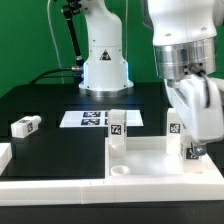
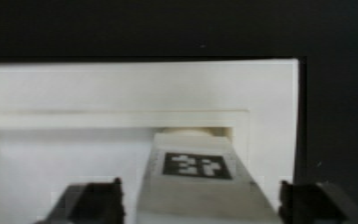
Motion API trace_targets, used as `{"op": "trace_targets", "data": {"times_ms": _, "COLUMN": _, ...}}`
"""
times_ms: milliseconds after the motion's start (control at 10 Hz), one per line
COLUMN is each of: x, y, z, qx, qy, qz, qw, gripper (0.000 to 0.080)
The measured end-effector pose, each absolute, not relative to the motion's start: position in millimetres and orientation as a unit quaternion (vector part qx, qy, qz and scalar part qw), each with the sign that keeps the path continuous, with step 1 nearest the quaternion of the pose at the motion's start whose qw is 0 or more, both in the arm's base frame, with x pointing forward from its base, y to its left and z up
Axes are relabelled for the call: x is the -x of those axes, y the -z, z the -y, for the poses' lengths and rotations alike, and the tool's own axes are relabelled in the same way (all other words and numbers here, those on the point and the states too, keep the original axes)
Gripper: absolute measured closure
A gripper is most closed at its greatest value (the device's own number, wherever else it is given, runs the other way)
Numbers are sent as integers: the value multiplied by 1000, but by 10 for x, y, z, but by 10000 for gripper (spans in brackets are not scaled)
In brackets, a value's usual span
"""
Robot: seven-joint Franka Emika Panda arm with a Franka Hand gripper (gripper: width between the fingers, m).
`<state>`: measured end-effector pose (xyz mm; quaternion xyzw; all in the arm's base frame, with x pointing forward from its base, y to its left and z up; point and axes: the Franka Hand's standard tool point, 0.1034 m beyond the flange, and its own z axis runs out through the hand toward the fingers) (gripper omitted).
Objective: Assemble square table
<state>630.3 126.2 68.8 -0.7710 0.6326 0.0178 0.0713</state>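
Observation:
The square table's white top (image 1: pixel 150 166) lies at the front of the black table with its rimmed side up. Two white tagged legs (image 1: pixel 117 124) (image 1: pixel 173 123) stand upright in its far corner sockets. A third leg (image 1: pixel 192 151) stands at the near corner on the exterior view's right, with my gripper (image 1: pixel 193 146) down around it. In the wrist view this leg (image 2: pixel 201 170) rises from the top (image 2: pixel 140 90) between my fingers (image 2: pixel 96 203), and the white top shows on each side of it. My gripper (image 2: pixel 202 206) is closed on this leg. A fourth leg (image 1: pixel 25 126) lies loose at the exterior view's left.
The marker board (image 1: pixel 92 119) lies flat behind the table top. The arm's white base (image 1: pixel 105 62) stands at the back. A low white border wall (image 1: pixel 60 186) runs along the front edge, and a piece of it (image 1: pixel 4 154) shows at the exterior view's left.

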Motion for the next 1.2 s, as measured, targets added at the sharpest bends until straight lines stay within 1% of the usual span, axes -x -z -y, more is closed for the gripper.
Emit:
{"op": "trace_targets", "data": {"times_ms": 100, "x": -6308, "y": -684, "z": -1290, "qx": 834, "qy": -6, "qz": -546, "qw": 74, "gripper": 194}}
{"op": "trace_targets", "data": {"times_ms": 200, "x": -6305, "y": -682, "z": -1299, "qx": 868, "qy": -1, "qz": -490, "qw": 74, "gripper": 194}}
{"op": "trace_targets", "data": {"times_ms": 300, "x": -6306, "y": -680, "z": -1288, "qx": 875, "qy": 0, "qz": -479, "qw": 74, "gripper": 163}}
{"op": "trace_targets", "data": {"times_ms": 400, "x": -6306, "y": -678, "z": -1282, "qx": 891, "qy": 3, "qz": -449, "qw": 73, "gripper": 163}}
{"op": "trace_targets", "data": {"times_ms": 500, "x": -6300, "y": -674, "z": -1266, "qx": 918, "qy": 5, "qz": -390, "qw": 69, "gripper": 152}}
{"op": "trace_targets", "data": {"times_ms": 700, "x": -6309, "y": -686, "z": -1224, "qx": 969, "qy": 16, "qz": -241, "qw": 55, "gripper": 151}}
{"op": "trace_targets", "data": {"times_ms": 900, "x": -6319, "y": -697, "z": -1191, "qx": 994, "qy": 25, "qz": -98, "qw": 47, "gripper": 151}}
{"op": "trace_targets", "data": {"times_ms": 1000, "x": -6319, "y": -696, "z": -1175, "qx": 997, "qy": 27, "qz": -54, "qw": 46, "gripper": 151}}
{"op": "trace_targets", "data": {"times_ms": 1200, "x": -6323, "y": -684, "z": -1152, "qx": 996, "qy": 36, "qz": -62, "qw": 45, "gripper": 151}}
